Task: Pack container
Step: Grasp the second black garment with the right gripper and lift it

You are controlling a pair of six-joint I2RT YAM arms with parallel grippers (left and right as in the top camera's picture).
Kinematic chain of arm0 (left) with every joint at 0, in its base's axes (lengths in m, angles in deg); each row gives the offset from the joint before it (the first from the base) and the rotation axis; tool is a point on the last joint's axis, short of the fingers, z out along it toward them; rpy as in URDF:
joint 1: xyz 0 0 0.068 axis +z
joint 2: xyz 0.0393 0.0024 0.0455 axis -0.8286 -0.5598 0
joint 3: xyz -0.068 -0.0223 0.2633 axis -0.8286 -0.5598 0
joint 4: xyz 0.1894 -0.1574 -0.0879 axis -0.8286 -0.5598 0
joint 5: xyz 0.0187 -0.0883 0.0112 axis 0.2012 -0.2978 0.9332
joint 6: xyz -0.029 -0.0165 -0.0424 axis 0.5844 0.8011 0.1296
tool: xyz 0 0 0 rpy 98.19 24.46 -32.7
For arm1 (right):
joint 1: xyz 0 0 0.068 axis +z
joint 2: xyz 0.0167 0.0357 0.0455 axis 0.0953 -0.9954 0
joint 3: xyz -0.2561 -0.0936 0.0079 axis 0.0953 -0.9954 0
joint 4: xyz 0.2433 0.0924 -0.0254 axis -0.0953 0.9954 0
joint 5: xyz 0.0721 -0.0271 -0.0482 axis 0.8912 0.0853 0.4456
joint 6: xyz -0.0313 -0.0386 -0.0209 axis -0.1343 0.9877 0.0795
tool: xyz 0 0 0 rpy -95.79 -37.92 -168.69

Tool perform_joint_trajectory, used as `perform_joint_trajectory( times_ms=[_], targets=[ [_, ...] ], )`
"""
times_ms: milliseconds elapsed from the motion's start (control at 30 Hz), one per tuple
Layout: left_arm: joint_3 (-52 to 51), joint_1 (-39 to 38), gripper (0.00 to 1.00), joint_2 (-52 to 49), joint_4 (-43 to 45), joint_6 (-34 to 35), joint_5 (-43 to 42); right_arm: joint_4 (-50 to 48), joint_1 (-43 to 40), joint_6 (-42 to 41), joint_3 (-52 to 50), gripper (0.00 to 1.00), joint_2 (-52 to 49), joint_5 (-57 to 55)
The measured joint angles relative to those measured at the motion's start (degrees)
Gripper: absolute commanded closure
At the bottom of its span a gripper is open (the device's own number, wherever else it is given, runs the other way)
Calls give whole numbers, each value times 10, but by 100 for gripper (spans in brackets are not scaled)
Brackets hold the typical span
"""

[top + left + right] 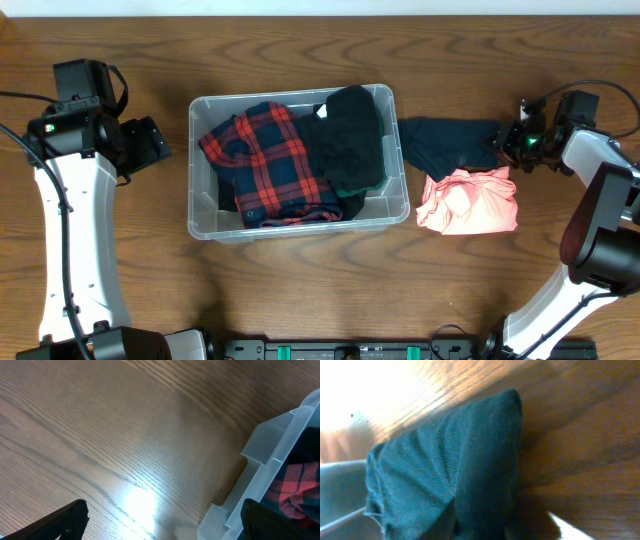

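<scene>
Clear rectangular container (pixel 300 230), rounded corners

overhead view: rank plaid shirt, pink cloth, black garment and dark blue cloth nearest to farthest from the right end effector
From the right end effector:
1. dark blue cloth, at its tip, outside the right wall of the container
2. pink cloth, lying just beside the blue one
3. black garment, right half of the container
4. plaid shirt, left half of the container

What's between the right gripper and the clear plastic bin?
The overhead view shows a crumpled dark navy garment filling the stretch from the right gripper to the wall of the clear rectangular plastic container; a pink garment lies beside it, off that line.
</scene>
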Motion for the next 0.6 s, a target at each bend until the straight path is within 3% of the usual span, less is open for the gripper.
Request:
perform_joint_trajectory(
  times_ms=[233,433,600],
  targets=[
    [0,0,2,0,0,0,0,-1,0,-13,-7,99,38,58],
    [0,0,2,0,0,0,0,-78,11,-48,-10,99,220,170],
    [0,0,2,0,0,0,0,-151,71,-106,-5,99,351,243]
  ],
)
